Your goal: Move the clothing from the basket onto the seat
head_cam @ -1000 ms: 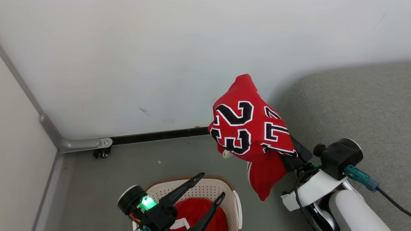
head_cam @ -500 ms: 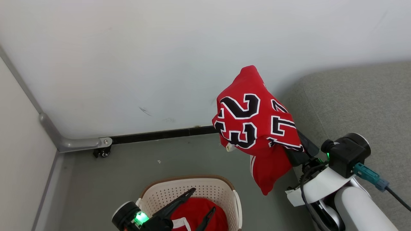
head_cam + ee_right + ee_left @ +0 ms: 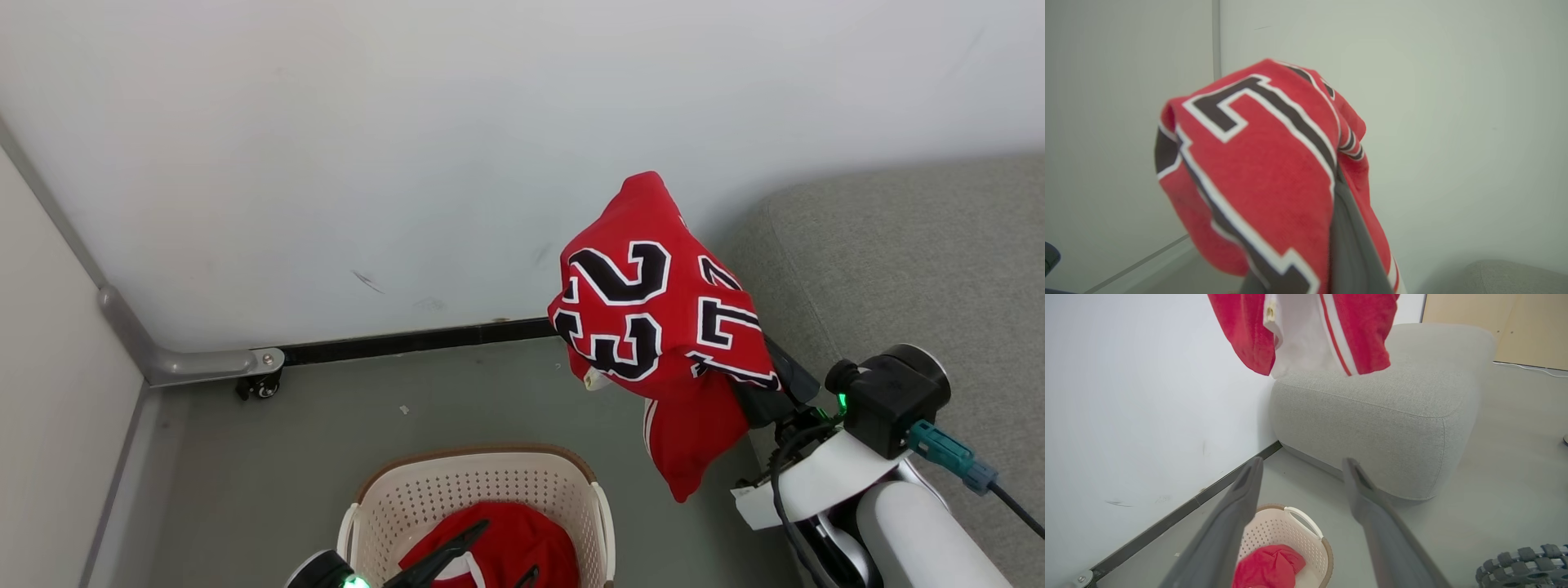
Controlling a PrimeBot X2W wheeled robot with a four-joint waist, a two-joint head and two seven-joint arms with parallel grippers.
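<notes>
left of the seat [image 3: 898, 261], head view: the jersey [image 3: 653, 327] hangs clamped in the right gripper [image 3: 763, 390], fingertips buried in cloth; left gripper [image 3: 506, 554] cut off. left wrist view: its fingers [image 3: 1241, 506] splayed, empty, above the basket [image 3: 1274, 535] with the plain red piece [image 3: 1267, 565]. right wrist view: blurred jersey, one finger visible

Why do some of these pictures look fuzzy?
Head view: evenly lit and sharp, numbers on the jersey clear. Right wrist view: the jersey sits so near the lens that its lettering goes soft. Left wrist view: the left tool blurs up close, while the seat behind is crisp.
</notes>
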